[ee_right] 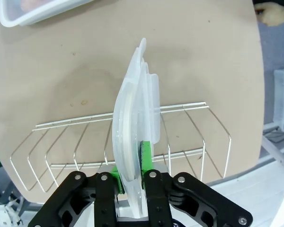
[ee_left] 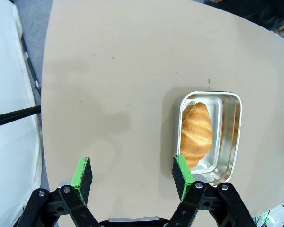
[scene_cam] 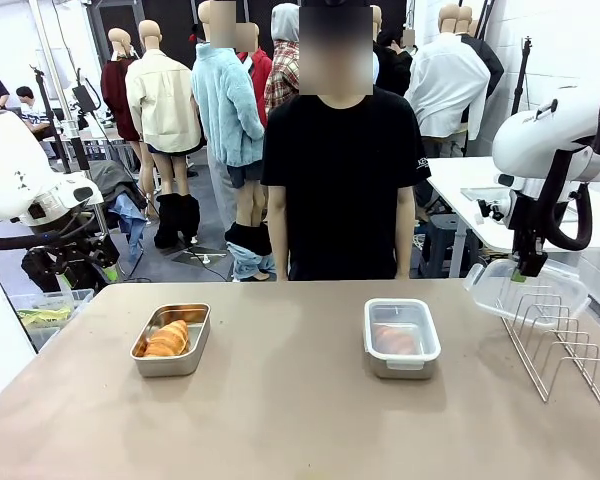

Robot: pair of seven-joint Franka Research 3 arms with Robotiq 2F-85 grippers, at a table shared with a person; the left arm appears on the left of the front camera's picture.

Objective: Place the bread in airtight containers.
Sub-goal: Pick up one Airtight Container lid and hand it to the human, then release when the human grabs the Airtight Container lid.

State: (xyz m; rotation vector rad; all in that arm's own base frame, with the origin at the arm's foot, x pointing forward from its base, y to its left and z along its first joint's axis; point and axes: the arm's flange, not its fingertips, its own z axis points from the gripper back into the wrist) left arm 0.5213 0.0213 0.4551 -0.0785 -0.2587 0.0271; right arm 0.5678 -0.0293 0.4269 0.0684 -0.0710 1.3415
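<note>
Open tin [scene_cam: 171, 341]: stainless steel, no lid on it, on the robot's left half of the table [scene_cam: 280, 420]; in the front view its long axis runs from the near edge toward the person [scene_cam: 342, 180], leaning a little to the right.
Croissant [scene_cam: 168, 340]: golden-brown, lies inside the open tin along the tin's length; in the left wrist view [ee_left: 196, 135] it sits against one long wall, its tapered tip toward the tin's far end, bare steel floor beside it.
Lidded tin [scene_cam: 401, 337]: right of centre, well apart from the open tin, long axis also toward the person; a translucent lid is on it and something pale orange shows blurred through the lid; what it is I cannot tell for sure.
Loose lid [ee_right: 135, 142]: clear plastic, standing on edge above the wire rack [ee_right: 118, 151], its long axis pointing away from the wrist camera.
Right gripper [ee_right: 131, 177]: fingers narrow, clamped on the loose lid's upper rim; in the front view it hangs over the rack at the table's right end [scene_cam: 529, 268].
Left gripper [ee_left: 132, 175]: fingers wide apart, holding nothing, above bare table just beside the open tin's near end.
Open room: broad bare table between the two tins and in front of them; the rack stands close to the table's right edge.
</note>
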